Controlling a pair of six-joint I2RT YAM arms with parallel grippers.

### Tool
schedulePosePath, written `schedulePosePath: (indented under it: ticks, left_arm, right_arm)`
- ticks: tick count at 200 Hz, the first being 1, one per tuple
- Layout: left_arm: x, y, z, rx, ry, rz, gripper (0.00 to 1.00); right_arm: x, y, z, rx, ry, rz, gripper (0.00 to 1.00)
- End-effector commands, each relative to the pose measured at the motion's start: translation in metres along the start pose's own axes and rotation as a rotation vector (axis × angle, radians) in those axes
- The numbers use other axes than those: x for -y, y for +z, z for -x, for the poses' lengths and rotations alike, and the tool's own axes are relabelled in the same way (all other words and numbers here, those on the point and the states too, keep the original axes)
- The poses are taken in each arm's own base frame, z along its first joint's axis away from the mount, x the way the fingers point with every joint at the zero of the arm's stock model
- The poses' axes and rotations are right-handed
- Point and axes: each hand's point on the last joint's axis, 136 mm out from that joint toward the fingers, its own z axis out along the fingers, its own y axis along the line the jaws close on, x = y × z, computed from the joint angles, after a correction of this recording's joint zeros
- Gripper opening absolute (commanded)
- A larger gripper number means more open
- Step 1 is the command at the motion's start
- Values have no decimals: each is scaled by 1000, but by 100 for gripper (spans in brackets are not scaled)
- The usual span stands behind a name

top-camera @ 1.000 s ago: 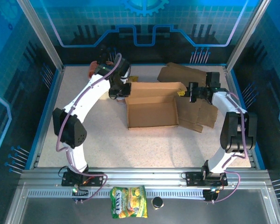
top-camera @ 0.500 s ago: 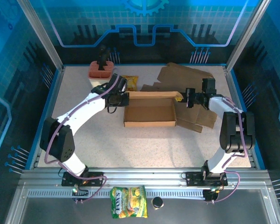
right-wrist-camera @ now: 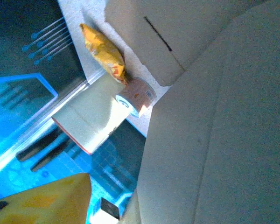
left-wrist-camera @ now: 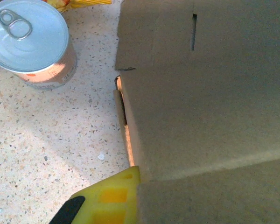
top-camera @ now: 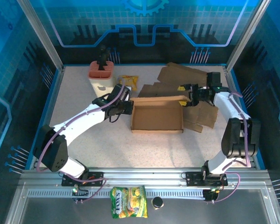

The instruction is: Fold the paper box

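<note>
Box (top-camera: 157, 116): open brown cardboard tray, mid-table, mouth upward, with loose flat sheets (top-camera: 203, 112) lying behind it and to its right. Left claw (top-camera: 129, 107): clenched on the box's left wall, yellow finger (left-wrist-camera: 107, 198) against the cardboard edge; a can (left-wrist-camera: 30, 42) stands near on the speckled table (top-camera: 84, 93), apart from the box. Right claw (top-camera: 183, 95): at the box's back right corner; released and still opening.
</note>
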Motion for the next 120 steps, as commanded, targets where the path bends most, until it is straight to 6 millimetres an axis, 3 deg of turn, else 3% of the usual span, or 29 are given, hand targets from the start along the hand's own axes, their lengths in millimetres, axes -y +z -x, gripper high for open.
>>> schedulePosePath:
  ticks: [1,18,29,37,86,120]
  left_arm:
    - [1,-1,-2,24,32,15,0]
    - [3,0,-1,24,45,29,0]
    - [4,1,0,21,49,36,0]
    - [4,1,1,22,54,41,0]
    - [3,-2,1,28,104,95,0]
    - [2,-5,-1,32,136,129,0]
  right_arm:
    - [19,-28,-12,30,-71,-91,68]
    - [29,-36,-15,38,-75,-106,74]
    - [34,-41,-17,47,-85,-116,85]
    - [36,-46,-19,57,-97,-127,87]
    - [65,-85,-14,226,-194,-320,87]
    - [63,-114,-7,354,-297,-424,83]
